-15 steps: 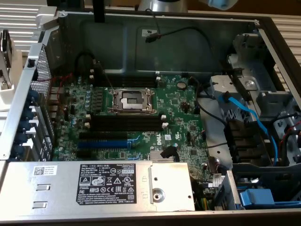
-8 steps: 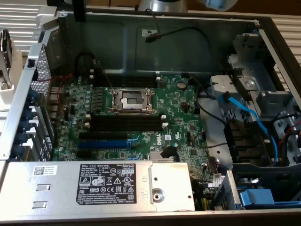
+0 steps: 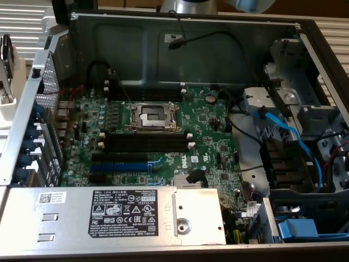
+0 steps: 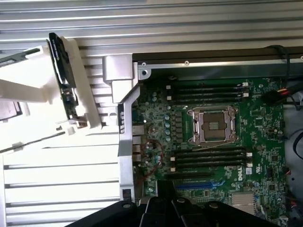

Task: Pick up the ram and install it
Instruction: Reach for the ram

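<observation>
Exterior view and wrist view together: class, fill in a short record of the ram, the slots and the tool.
ram: sits in a white holder, outside the case
black slots: empty, beside the CPU socket
tool: shut, holding nothing, apart from the ram
installed: not yet

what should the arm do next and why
Probably travel out over the case wall toward the ram, which stands on edge in the white holder outside. The gripper hangs above the motherboard with jaws shut and nothing seen in them. The black slots are empty, so the ram is still to be installed.
</observation>
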